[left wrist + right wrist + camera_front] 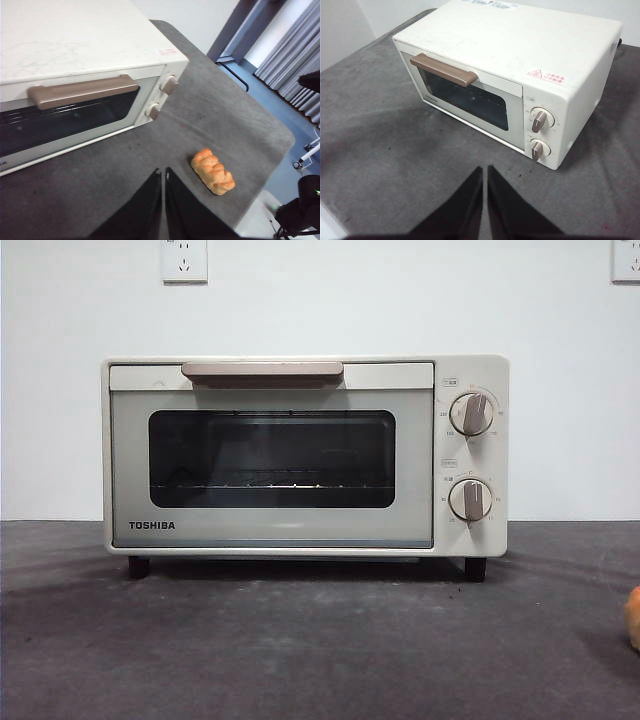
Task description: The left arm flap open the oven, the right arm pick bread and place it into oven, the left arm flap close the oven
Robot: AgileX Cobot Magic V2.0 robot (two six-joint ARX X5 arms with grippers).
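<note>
The cream-white TOSHIBA oven (300, 455) stands on the grey table with its door shut; its beige bar handle (262, 371) is at the top front. It also shows in the left wrist view (75, 60) and the right wrist view (520, 65). The golden-orange bread (213, 171) lies on the table in front of the oven's knob side; only its edge (633, 618) shows in the front view. My left gripper (163, 175) is shut and empty, held above the table in front of the oven. My right gripper (484, 172) is shut and empty, also above the table.
Two beige knobs (471, 413) sit on the oven's right face. The grey table mat (320, 640) stretches in front of the oven. A white wall with sockets (184, 260) is behind. The table's edge and the floor show past the bread in the left wrist view.
</note>
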